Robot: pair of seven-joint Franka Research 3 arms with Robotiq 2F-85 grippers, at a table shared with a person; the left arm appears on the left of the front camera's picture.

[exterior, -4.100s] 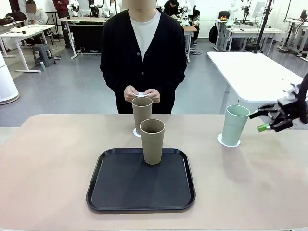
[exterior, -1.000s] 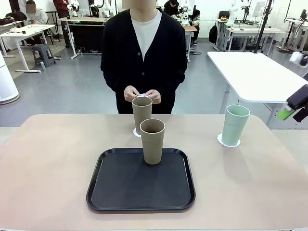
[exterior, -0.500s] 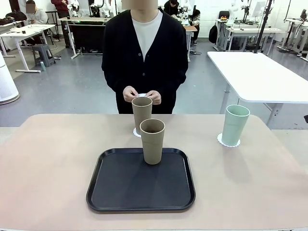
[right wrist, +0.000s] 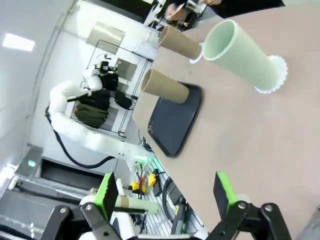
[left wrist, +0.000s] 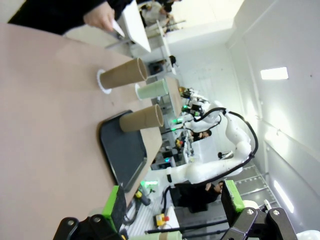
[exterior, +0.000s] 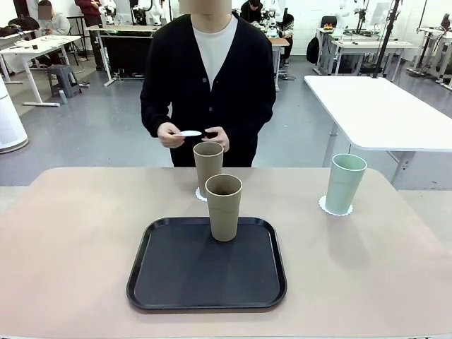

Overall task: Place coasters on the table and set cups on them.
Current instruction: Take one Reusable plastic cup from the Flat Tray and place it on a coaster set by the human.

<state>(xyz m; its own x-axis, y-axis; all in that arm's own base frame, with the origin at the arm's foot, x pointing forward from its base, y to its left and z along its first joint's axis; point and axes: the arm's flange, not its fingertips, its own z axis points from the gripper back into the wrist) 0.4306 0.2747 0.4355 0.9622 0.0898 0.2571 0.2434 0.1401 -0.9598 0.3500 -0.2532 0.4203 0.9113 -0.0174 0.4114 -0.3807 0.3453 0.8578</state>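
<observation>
Under the far cup point(exterior: 208, 161) a coaster point(exterior: 199, 194) half-hides; left fingers point(left wrist: 116, 202) and right fingers point(right wrist: 106, 194) spread

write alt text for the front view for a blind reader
A person across a beige table holds a white coaster in one hand. A tan cup stands on a black tray; behind it a second tan cup stands on the middle coaster, and a mint cup on the right coaster.
</observation>
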